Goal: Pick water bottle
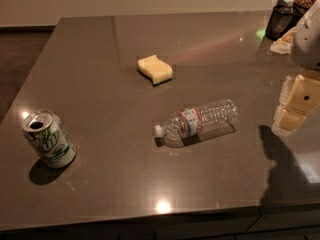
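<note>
The water bottle (197,122) lies on its side near the middle of the dark grey table (100,74). It is clear ribbed plastic with a blue-white label edged in red-orange. Its small white cap points left toward the front. My gripper (295,106), cream-coloured, hangs above the table at the right edge of the view. It is well to the right of the bottle's base and apart from it, and nothing shows in it. Its shadow falls on the table below.
A green-and-white soda can (48,139) stands opened at the front left. A yellow sponge (155,69) lies behind the bottle. A dark container (280,21) and snack items sit at the back right corner. The table's front edge runs along the bottom.
</note>
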Controlling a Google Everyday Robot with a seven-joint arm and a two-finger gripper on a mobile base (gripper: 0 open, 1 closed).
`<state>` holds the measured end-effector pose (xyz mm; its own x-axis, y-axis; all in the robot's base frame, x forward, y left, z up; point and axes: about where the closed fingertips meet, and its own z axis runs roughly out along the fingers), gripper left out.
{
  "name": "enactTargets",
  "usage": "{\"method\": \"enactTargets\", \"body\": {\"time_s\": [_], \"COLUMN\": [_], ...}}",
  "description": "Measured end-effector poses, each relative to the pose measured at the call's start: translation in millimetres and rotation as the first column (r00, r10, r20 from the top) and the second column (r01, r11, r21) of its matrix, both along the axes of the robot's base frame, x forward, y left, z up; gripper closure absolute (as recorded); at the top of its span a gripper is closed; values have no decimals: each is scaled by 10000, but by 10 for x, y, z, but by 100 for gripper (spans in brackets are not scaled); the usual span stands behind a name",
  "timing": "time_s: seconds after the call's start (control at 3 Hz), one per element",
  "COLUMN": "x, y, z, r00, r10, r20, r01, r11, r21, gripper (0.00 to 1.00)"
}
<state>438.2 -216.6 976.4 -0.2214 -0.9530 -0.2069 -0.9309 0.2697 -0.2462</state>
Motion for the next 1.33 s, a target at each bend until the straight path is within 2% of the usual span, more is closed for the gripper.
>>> {"method": "enactTargets", "body": {"time_s": [0.33, 0.67, 1.0, 1.33], "x": [0, 124, 420, 587], "y": [0, 244, 593, 766], "z": [0, -162, -496, -700], "r00": [10000, 9986, 9895, 9796], "r10": [0, 522, 1436, 1960], "r20": [2, 103, -153, -455], "r01": [0, -523, -1435, -1955], "r11": [10000, 9986, 9896, 9806], "r21": [0, 51, 130, 146], "gripper": [0, 0, 0, 0]}}
